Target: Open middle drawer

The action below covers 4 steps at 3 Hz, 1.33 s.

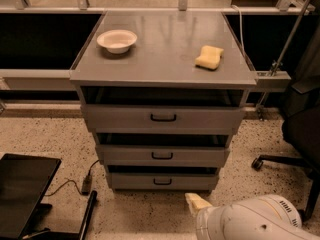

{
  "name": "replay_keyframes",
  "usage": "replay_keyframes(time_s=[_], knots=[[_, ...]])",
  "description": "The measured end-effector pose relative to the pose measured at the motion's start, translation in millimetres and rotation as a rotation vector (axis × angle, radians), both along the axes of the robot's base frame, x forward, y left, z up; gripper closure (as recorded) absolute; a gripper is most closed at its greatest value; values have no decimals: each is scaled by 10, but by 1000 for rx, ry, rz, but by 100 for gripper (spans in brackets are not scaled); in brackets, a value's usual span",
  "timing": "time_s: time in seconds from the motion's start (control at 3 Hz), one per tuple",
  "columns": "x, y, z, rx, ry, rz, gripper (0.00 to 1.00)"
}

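Note:
The grey cabinet has three drawers stacked under its top. The middle drawer (200, 157) has a flat grey front and a small black bar handle (162, 155) at its centre; it sits level with the drawers above and below it. My gripper (196, 202) shows as a cream tip at the end of the white arm (250, 221). It is low in the frame, in front of the bottom drawer (135, 181) and right of centre. It is below the middle drawer's handle and apart from it, holding nothing visible.
A white bowl (117, 40) and a yellow sponge (209, 57) lie on the cabinet top (160, 64). A black office chair (300, 134) stands at the right. A black flat panel (22, 191) and a cable (75, 181) lie on the speckled floor at the left.

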<state>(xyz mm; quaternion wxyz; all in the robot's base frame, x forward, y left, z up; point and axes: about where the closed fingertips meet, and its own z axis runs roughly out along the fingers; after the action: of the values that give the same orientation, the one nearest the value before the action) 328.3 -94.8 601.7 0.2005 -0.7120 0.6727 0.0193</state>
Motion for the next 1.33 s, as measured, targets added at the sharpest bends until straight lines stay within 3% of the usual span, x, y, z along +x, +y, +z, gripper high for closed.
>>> replay_keyframes(time_s=[0.33, 1.0, 1.33], knots=[[257, -51, 58, 33, -58, 2, 0], [1485, -135, 389, 148, -267, -42, 0], [1899, -213, 382, 127, -298, -72, 0]])
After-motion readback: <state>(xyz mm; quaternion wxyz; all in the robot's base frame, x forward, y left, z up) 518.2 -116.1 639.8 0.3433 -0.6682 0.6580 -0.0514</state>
